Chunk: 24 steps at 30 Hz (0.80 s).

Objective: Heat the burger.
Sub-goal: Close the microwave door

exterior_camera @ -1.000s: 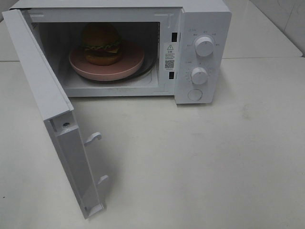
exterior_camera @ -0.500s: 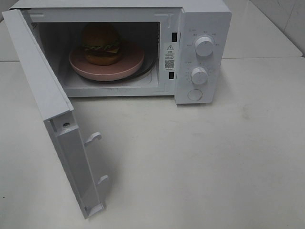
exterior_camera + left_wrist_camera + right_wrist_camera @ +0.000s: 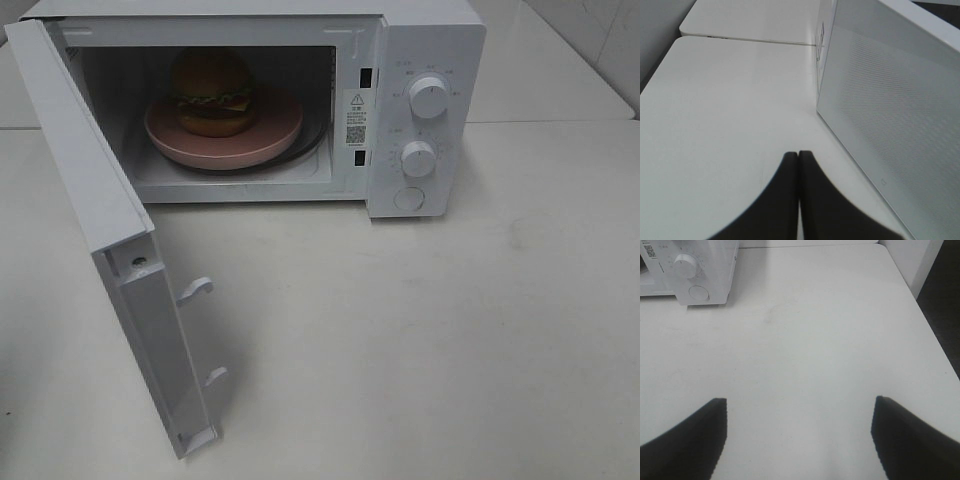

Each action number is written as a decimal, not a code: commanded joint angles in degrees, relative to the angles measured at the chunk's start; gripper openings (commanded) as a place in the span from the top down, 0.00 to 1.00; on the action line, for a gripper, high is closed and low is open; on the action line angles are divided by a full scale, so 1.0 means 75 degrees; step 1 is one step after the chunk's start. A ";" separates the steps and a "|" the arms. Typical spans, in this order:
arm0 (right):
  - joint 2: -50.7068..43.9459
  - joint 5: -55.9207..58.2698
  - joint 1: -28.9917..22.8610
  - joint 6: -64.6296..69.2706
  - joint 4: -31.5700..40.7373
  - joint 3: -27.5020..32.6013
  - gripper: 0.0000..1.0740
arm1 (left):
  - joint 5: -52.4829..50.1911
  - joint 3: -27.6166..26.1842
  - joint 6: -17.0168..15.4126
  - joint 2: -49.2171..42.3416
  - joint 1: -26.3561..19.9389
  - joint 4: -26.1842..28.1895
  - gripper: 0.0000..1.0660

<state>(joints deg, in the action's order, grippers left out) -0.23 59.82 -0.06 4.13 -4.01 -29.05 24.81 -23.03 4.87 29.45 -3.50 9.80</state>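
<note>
**Burger [image 3: 212,92] sits inside the open microwave [image 3: 430,40]**

From the high camera, in the upper left of the frame, we see the burger resting on a round pink plate [image 3: 270,140] inside the cavity. The door [image 3: 80,170] stands swung open toward the lower left, over the white table [image 3: 450,330].

In the left wrist view, the left end effector [image 3: 798,165] has its fingers pressed together with nothing between them, near the door's outer face.

In the right wrist view, the right end effector [image 3: 800,401] stands wide and empty above the table, well apart from the microwave's control corner.
</note>
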 commanded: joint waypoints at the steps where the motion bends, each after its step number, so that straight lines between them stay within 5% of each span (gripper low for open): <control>1: -0.0214 -0.0053 -0.0023 -0.0084 0.0008 -0.0008 0.29 | -0.0848 0.0176 0.0115 0.0405 0.0015 0.0000 1.00; 12: -0.0214 -0.0053 -0.0023 -0.0084 0.0008 -0.0008 0.29 | -0.5302 0.1352 0.0405 0.2208 0.0015 -0.0252 1.00; 14: -0.0214 -0.0053 -0.0023 -0.0084 0.0008 -0.0008 0.29 | -0.6837 0.1795 0.0138 0.2926 0.0015 -0.1024 1.00; 17: -0.0214 -0.0053 -0.0023 -0.0084 0.0008 -0.0008 0.29 | -0.7158 0.1872 0.0023 0.3109 0.0015 -0.1230 1.00; 24: -0.0214 -0.0053 -0.0023 -0.0084 0.0008 -0.0008 0.29 | -0.8678 0.1879 -0.1329 0.4920 0.0015 -0.3384 1.00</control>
<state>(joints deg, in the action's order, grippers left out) -0.23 59.82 -0.06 4.13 -4.01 -29.05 -37.99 -8.82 -3.50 66.41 -3.50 -13.92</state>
